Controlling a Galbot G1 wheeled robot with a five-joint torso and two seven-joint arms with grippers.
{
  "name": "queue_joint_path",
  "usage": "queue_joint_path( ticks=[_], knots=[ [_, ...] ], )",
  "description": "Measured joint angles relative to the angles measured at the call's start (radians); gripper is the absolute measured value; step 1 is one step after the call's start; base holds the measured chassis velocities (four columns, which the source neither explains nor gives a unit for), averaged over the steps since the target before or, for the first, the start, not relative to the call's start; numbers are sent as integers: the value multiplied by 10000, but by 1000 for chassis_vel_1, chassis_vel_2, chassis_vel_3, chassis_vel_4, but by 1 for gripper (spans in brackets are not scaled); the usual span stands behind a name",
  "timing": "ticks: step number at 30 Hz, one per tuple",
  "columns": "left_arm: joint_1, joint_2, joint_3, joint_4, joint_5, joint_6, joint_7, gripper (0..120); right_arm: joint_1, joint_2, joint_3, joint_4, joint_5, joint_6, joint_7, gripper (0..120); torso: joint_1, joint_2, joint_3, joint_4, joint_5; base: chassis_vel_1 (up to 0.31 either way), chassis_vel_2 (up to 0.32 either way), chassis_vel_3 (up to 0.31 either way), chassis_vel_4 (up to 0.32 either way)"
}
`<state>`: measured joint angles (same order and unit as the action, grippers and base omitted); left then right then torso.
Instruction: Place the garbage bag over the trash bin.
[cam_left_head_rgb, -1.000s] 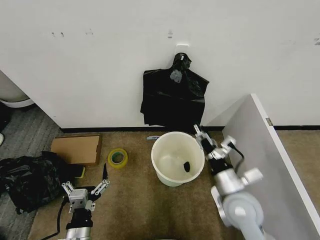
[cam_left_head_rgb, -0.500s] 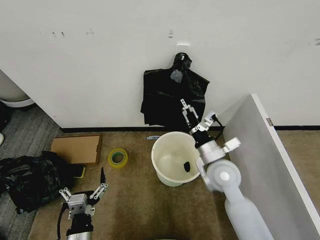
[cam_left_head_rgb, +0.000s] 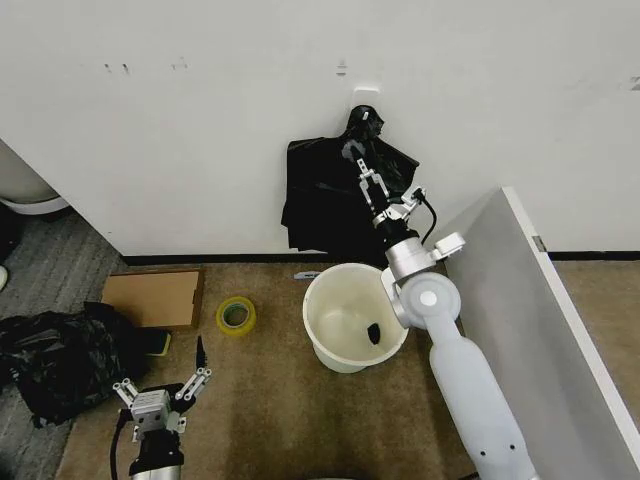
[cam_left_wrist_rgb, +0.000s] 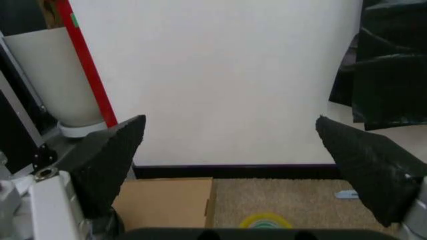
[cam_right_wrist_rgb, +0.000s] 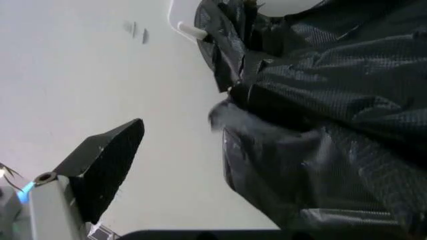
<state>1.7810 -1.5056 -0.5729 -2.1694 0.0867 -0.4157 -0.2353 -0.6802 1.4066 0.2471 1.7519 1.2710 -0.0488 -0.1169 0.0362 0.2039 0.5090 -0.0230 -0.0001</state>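
The trash bin (cam_left_head_rgb: 318, 335) is a round white bucket standing on the carpet by the wall, with a small black scrap (cam_left_head_rgb: 372, 332) inside. Garbage bags are in view. What I see above the bin is a bundle of flat black bags (cam_left_head_rgb: 330, 200) knotted at a wall hook. My right gripper (cam_left_head_rgb: 368, 178) is raised against that bundle, open. In the right wrist view one finger (cam_right_wrist_rgb: 100, 165) stands off the wall and the bundle (cam_right_wrist_rgb: 333, 125) covers the other side. My left gripper (cam_left_head_rgb: 160, 382) (cam_left_wrist_rgb: 230, 125) hangs low at the near left, open and holding nothing.
A yellow tape roll (cam_left_head_rgb: 235, 316) (cam_left_wrist_rgb: 265, 221) and a flat cardboard box (cam_left_head_rgb: 152, 298) (cam_left_wrist_rgb: 163, 202) lie left of the bin. A lumpy mound of black plastic (cam_left_head_rgb: 60, 360) sits at the far left. A grey panel (cam_left_head_rgb: 530, 320) slants along the right.
My right arm has swung up from beside the bin's rim to the hanging bundle on the wall. The left gripper has shifted a little sideways.
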Motion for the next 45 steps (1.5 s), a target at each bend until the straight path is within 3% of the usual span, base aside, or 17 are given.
queue_joint_path(
  ticks=[17, 22, 30, 36, 45],
  knots=[
    [2, 29, 12, -66, -15, 1, -10, 100, 255, -23, -302, -47, -604, 36, -111, 97, -1, 0, -1, 0, 0, 0, 0, 0, 0],
    [24, 32, 12, -103, -18, 3, -14, 100, 331, -14, -263, -123, -578, 70, -62, 75, -1, 0, -1, 1, 1, 0, 0, 0, 0],
    [31, 36, 9, -104, -22, 5, -18, 100, 360, -13, -188, -201, -575, 113, -4, 54, -1, 0, -1, 0, 1, 0, 0, 0, 0],
    [32, 39, 9, -104, -28, 8, -23, 100, 430, 56, -93, -328, -592, 178, 227, 26, -1, 0, -1, 0, 0, 0, 0, 0, 0],
    [18, 57, 9, -122, -43, 17, -52, 100, 381, 132, -50, -197, -594, 180, 385, 0, -1, 0, -1, 0, 1, 0, 0, 0, 0]
  ],
)
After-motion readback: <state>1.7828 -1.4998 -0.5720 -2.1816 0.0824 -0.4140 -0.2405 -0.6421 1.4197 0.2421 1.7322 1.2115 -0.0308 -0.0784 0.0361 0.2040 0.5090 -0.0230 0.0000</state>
